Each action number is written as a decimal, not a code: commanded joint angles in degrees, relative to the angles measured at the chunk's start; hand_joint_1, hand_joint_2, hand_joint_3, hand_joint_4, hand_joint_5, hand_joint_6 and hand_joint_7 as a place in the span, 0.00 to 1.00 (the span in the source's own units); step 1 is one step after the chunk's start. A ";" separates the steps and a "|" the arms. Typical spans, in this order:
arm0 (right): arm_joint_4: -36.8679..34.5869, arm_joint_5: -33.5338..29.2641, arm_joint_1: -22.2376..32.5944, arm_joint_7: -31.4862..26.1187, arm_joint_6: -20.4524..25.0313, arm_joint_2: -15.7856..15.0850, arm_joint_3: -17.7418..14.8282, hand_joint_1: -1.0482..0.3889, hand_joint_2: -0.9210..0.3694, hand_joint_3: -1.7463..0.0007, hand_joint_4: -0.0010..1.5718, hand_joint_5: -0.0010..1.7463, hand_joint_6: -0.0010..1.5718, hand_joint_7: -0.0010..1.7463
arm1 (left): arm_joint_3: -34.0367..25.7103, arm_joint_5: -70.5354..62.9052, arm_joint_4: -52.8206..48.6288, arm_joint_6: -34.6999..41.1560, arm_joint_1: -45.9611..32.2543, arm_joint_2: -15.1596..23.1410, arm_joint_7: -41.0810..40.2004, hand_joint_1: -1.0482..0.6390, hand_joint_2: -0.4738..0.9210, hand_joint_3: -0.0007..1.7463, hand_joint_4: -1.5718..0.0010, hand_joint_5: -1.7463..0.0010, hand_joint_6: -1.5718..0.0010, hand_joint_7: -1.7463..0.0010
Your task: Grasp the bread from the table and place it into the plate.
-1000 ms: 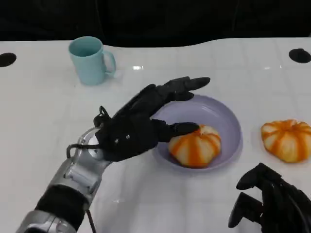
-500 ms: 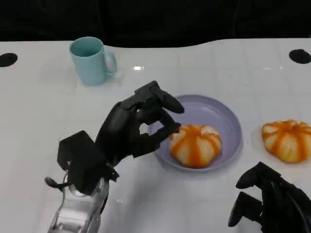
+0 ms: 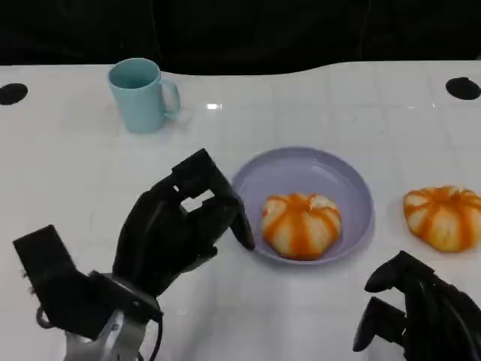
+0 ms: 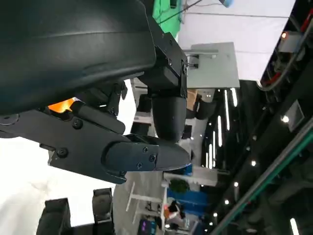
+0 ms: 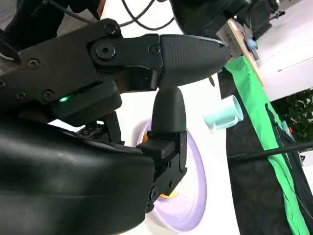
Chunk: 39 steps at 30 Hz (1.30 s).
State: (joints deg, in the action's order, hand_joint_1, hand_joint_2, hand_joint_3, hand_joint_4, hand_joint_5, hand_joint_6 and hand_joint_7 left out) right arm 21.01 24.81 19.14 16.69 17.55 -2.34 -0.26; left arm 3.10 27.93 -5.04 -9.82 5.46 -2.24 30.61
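Two orange-striped bread rolls sit in front of you on a glossy white table with faint tile lines, and a black backdrop runs along its far edge. One bread roll already lies inside the lilac plate near the middle of the table, toward the plate's near side. The second roll rests directly on the table to the right of the plate, apart from its rim. A pale blue mug stands upright at the far left, handle turned toward the plate, well away from everything else. Dark round marks show at the far left and far right edges of the table.

Your left wrist camera looks past the hand into a large room with ceiling strip lights, a green drape and pale furniture; all of it appears tilted sideways.

Your left hand is raised just left of the plate, fingers curled loosely inward with nothing between them. Its fingertips hang close to the plate's left rim; you cannot tell from the head view whether they touch it, and they stand clear of the roll in the plate.

Your right hand sits low at the near right corner, fingers bent, holding nothing, well short of the second roll.
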 commanded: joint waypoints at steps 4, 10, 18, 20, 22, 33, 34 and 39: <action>0.22 1.34 0.27 0.33 0.24 -0.74 -1.07 0.37 0.00 0.75 0.38 1.00 0.26 0.94 | -1.73 2.27 3.99 5.71 -3.83 0.17 -0.36 0.23 1.00 0.20 0.50 0.00 0.63 0.01; -0.15 1.15 -0.22 0.56 0.02 -1.33 -1.66 0.37 0.00 0.75 0.38 1.00 0.25 0.94 | -4.28 7.26 5.27 8.11 -8.73 0.62 2.96 0.27 1.00 0.21 0.49 0.00 0.63 0.00; -0.54 0.24 -0.58 0.62 -0.49 -1.41 -1.63 0.36 0.00 0.74 0.39 1.00 0.26 0.94 | -6.03 7.22 5.17 7.80 -10.45 0.01 4.06 0.27 1.00 0.24 0.50 0.00 0.64 0.00; -0.54 0.21 -0.58 0.63 -0.48 -1.38 -1.65 0.36 0.00 0.74 0.39 1.00 0.26 0.94 | -6.16 7.12 5.17 7.87 -10.44 -0.10 4.19 0.27 1.00 0.24 0.50 0.00 0.64 0.00; -0.54 0.18 -0.58 0.65 -0.47 -1.36 -1.66 0.36 0.00 0.74 0.39 1.00 0.26 0.94 | -6.26 7.05 5.18 7.92 -10.43 -0.19 4.27 0.27 1.00 0.24 0.50 0.00 0.64 0.00; -1.43 -0.78 -1.35 0.39 -1.10 -0.49 -1.00 0.36 0.00 0.75 0.40 1.00 0.27 0.94 | -8.93 7.14 3.92 10.46 -12.50 1.35 4.62 0.26 1.00 0.19 0.53 0.00 0.66 0.00; -1.48 -0.89 -1.36 0.42 -1.23 -0.52 -0.97 0.36 0.00 0.75 0.40 1.00 0.27 0.94 | -8.95 6.98 3.91 10.26 -12.54 1.30 4.73 0.26 1.00 0.19 0.53 0.00 0.66 0.00; -1.23 -0.04 -1.30 0.25 -0.62 -0.15 -1.21 0.36 0.00 0.75 0.39 1.00 0.27 0.94 | -9.11 6.97 4.21 10.47 -13.07 1.51 5.07 0.27 1.00 0.21 0.53 0.00 0.67 0.00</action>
State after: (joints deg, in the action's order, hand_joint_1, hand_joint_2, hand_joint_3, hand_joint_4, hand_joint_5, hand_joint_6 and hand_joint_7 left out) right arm 19.54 24.33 17.95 17.14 17.28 -2.33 -1.04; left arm -5.68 35.27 -1.20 0.78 -6.83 -1.52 35.17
